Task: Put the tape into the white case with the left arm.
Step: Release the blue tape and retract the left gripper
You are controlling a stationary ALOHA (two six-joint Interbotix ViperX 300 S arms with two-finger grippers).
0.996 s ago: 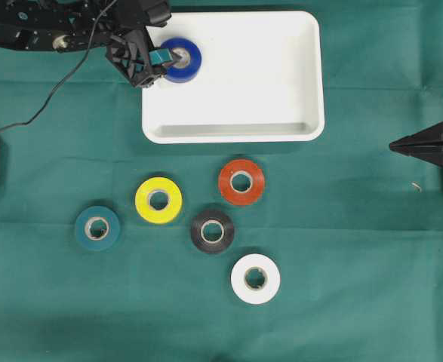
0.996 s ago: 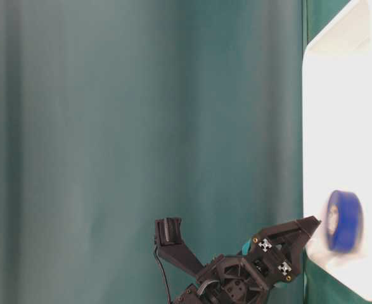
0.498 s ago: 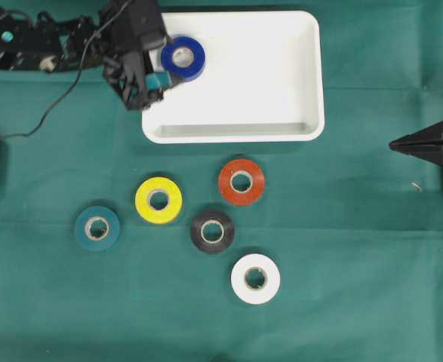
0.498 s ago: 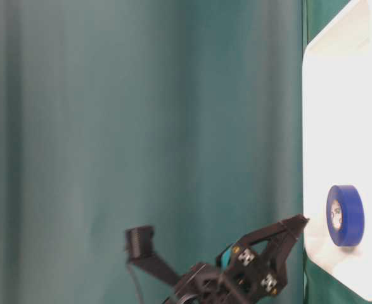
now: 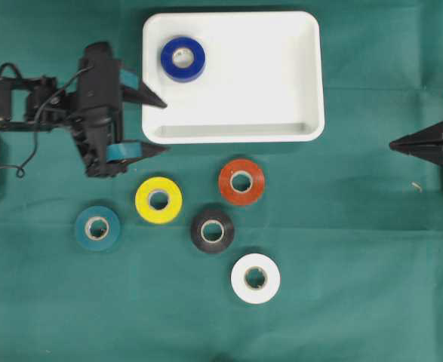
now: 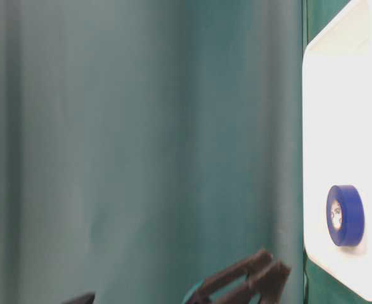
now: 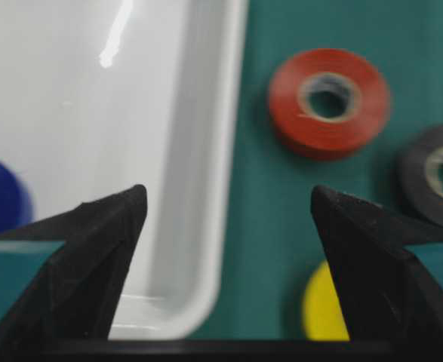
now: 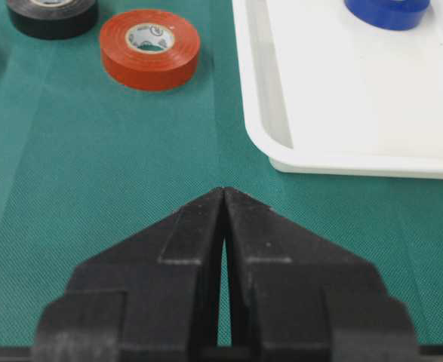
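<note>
Left gripper (image 5: 161, 126): jaws spread wide, nothing between them and nothing touched. It sits off the nine o'clock side of the white case (image 5: 309, 83), fingertips pointing toward three o'clock. The upper fingertip lies over the case's left rim; the lower one lies over the green cloth (image 5: 357, 249) just below the case's seven o'clock corner. The wrist view confirms the gap: the case's rim and bare cloth show between the two black fingers (image 7: 93, 256).

Blue tape (image 5: 183, 59): lies flat inside the case, at its eleven o'clock corner, apart from the gripper.

Right gripper (image 5: 393, 145): jaws pressed together, holding nothing, parked at the three o'clock edge of the table, well apart from the case.

On the cloth at six o'clock from the case: red roll (image 5: 241, 182), yellow roll (image 5: 158, 200), black roll (image 5: 212, 231), teal roll (image 5: 97, 228), white roll (image 5: 255, 278), none touched.
</note>
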